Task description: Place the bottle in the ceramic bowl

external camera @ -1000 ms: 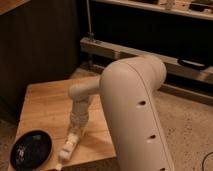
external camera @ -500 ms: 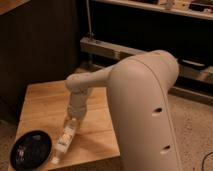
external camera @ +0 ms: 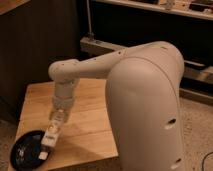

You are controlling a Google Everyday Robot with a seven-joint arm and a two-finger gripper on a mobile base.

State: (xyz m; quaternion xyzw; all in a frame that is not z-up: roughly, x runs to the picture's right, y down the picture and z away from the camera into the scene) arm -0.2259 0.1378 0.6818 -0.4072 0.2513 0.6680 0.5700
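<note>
A round glossy black ceramic bowl (external camera: pixel 22 150) sits at the front left corner of a wooden table (external camera: pixel 95 125). My gripper (external camera: pixel 56 121) hangs at the end of the white arm, pointing down just right of the bowl. It is shut on the bottle (external camera: pixel 48 141), a slim white bottle that slants down and left from the fingers. The bottle's lower end is over the bowl's right rim, just above it or touching it; I cannot tell which. My large white arm casing fills the right half of the view and hides the table's right side.
A dark panel stands behind the table on the left. A metal rail (external camera: pixel 100 47) and dark shelving (external camera: pixel 150 15) run along the back. Speckled floor (external camera: pixel 197 130) shows to the right. The table's front edge lies close below the bowl.
The arm has swung left and stretched out, carrying the bottle from the table's front middle to the bowl's right rim. The bowl has stayed in place.
</note>
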